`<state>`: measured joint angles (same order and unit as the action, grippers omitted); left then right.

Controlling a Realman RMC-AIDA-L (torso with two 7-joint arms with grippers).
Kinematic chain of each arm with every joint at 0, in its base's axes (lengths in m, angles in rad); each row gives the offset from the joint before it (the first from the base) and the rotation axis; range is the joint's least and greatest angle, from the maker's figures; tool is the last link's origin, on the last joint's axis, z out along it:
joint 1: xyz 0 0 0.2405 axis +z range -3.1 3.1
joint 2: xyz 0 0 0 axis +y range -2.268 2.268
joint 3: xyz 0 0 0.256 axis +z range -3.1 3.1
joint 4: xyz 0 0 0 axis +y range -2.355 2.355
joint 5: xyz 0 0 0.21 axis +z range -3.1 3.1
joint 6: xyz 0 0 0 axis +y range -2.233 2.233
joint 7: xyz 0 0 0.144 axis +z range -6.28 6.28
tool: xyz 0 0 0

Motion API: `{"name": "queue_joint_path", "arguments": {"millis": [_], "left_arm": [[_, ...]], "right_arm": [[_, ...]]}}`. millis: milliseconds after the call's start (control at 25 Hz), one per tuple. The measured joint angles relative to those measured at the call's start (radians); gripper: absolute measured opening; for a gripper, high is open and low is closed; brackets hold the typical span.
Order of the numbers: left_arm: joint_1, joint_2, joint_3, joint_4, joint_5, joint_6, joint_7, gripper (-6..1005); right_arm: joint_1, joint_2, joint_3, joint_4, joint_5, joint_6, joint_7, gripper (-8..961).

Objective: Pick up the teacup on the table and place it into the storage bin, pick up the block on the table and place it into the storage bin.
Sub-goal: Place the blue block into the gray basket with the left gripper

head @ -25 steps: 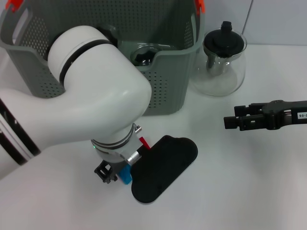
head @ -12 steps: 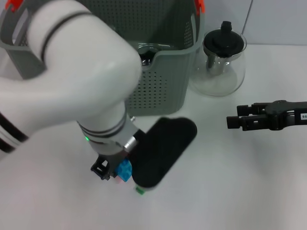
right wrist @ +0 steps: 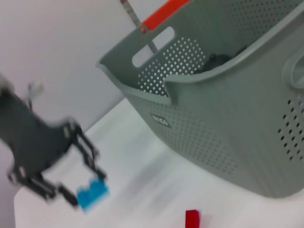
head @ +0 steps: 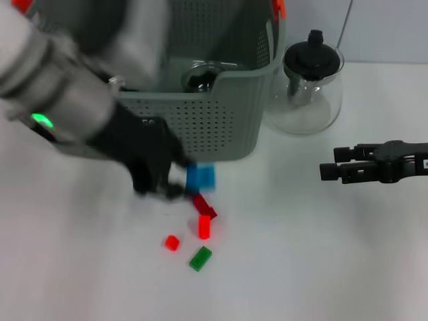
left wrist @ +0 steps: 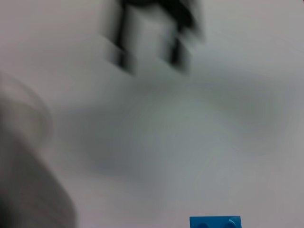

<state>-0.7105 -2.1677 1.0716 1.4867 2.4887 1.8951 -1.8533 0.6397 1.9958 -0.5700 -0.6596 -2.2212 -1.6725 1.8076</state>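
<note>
Since a glassy cup (head: 200,75) already sits inside the storage bin (head: 227,120), the teacup half looks done. The left hand (head: 179,182) pinches a blue block (head: 200,177) just in front of the bin, above the table (head: 301,254); dropping it in remains. The right hand (head: 326,167) idles, wide open, well aside.

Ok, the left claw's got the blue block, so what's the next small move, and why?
Probably carry the blue block up over the storage bin's front rim. The left claw holds it in front of the bin wall, below the rim, so it needs height before releasing.
</note>
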Motion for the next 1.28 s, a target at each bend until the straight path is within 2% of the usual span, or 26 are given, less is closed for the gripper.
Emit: {"name": "queue_joint_path", "arguments": {"millis": [40,120,200,240,280,320,360,400,440,480,560,680,880,1040,1160,1280], "left_arm": [[-0.008,0.005,-0.116,-0.002,-0.040,0.004,-0.030,431],[-0.024,0.017,-0.264,-0.005,-0.102,0.005,-0.087,432],[-0.044,0.052,-0.369,-0.025,-0.162,-0.009,-0.152,434],[-0.062,0.099,-0.407,-0.058,-0.187,-0.056,-0.214,435],[-0.067,0.118,-0.408,-0.073,-0.186,-0.094,-0.241,436],[-0.067,0.118,-0.408,-0.073,-0.186,-0.094,-0.241,436],[-0.071,0.134,-0.401,-0.083,-0.177,-0.132,-0.265,437],[-0.081,0.172,-0.365,-0.113,-0.135,-0.237,-0.324,438],[-0.081,0.172,-0.365,-0.113,-0.135,-0.237,-0.324,439],[-0.091,0.190,-0.337,-0.133,-0.101,-0.297,-0.356,439],[-0.118,0.211,-0.292,-0.181,-0.035,-0.381,-0.405,441],[-0.181,0.221,-0.262,-0.285,0.098,-0.493,-0.437,443],[-0.282,0.218,-0.258,-0.460,0.305,-0.634,-0.466,447],[-0.298,0.213,-0.207,-0.500,0.367,-0.683,-0.498,450],[-0.283,0.227,-0.151,-0.507,0.369,-0.709,-0.539,453],[-0.279,0.235,-0.139,-0.516,0.370,-0.714,-0.548,455]], "right_arm": [[0.000,0.000,0.000,0.000,0.000,0.000,0.000,945],[0.003,-0.001,0.000,0.000,0.000,-0.002,0.000,945],[0.007,-0.002,-0.001,-0.002,0.000,-0.006,0.000,945],[0.009,-0.002,-0.002,-0.004,0.000,-0.009,0.001,945],[0.011,-0.002,-0.003,-0.005,0.000,-0.010,0.003,945],[0.013,-0.002,-0.005,-0.008,0.000,-0.010,0.004,945],[0.015,-0.002,-0.007,-0.008,0.000,-0.011,0.005,945],[0.016,-0.002,-0.008,-0.009,0.000,-0.011,0.005,945],[0.018,-0.002,-0.008,-0.009,0.000,-0.011,0.005,945],[0.019,-0.002,-0.008,-0.009,0.000,-0.011,0.004,945],[0.021,-0.002,-0.008,-0.010,0.000,-0.011,0.001,945],[0.023,-0.002,-0.008,-0.011,0.000,-0.010,0.000,945],[0.026,-0.007,-0.010,-0.011,0.000,-0.019,0.000,945],[0.025,-0.010,-0.009,-0.011,-0.001,-0.020,0.003,945],[0.020,-0.012,-0.008,-0.011,-0.001,-0.021,0.003,945],[0.019,-0.012,-0.007,-0.011,-0.002,-0.022,0.001,945]]}}
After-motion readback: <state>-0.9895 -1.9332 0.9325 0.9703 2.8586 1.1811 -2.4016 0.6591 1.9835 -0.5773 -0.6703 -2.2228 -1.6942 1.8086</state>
